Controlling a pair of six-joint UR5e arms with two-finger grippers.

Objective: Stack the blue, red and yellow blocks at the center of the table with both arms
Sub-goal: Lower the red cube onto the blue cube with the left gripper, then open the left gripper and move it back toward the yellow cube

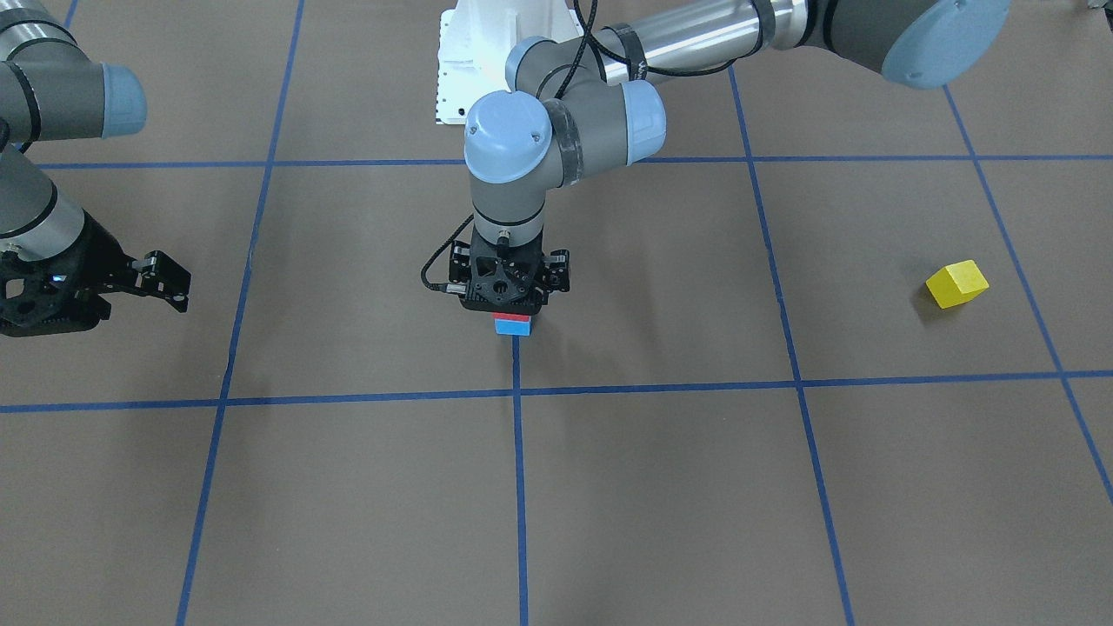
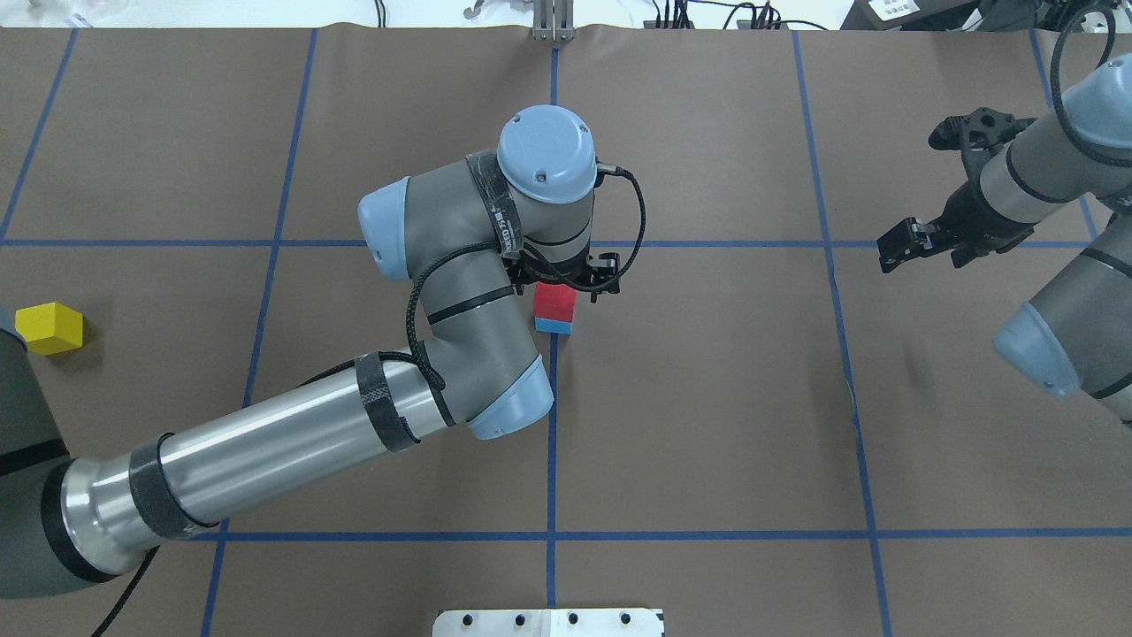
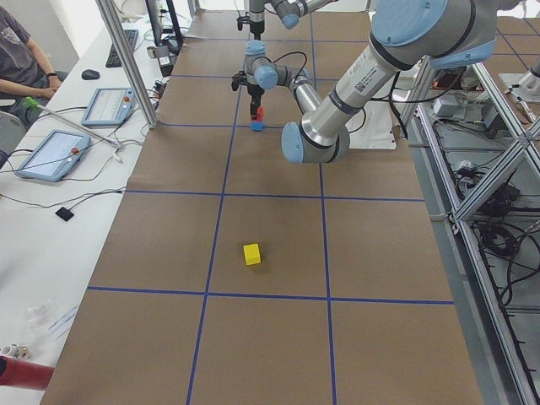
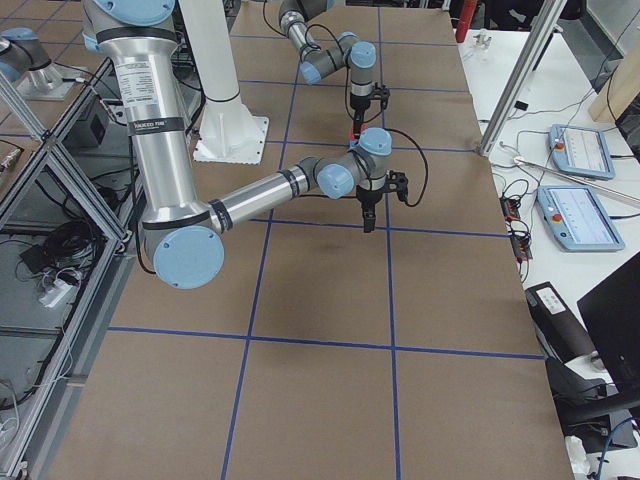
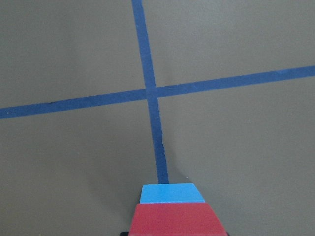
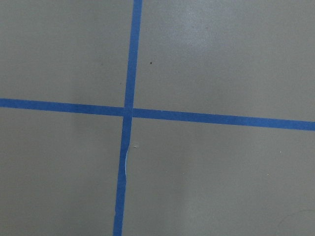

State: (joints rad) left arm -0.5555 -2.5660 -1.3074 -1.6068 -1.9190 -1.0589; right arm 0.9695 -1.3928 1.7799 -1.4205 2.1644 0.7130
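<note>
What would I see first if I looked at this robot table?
Probably the little tower in the middle of the table: a red block sitting on a blue block, with the left end effector right over it. Next, the bright yellow block, lying all alone far out on the robot's left side. The right end effector hangs open off to the other side, holding nothing.

Left claw (image 4: pixel 357 120) directly over red block (image 4: pixel 355 131)

The left tool (image 1: pixel 511 306) covers the red block (image 2: pixel 555 299) from above; the yellow block (image 2: pixel 50 327) has open table all round.
</note>
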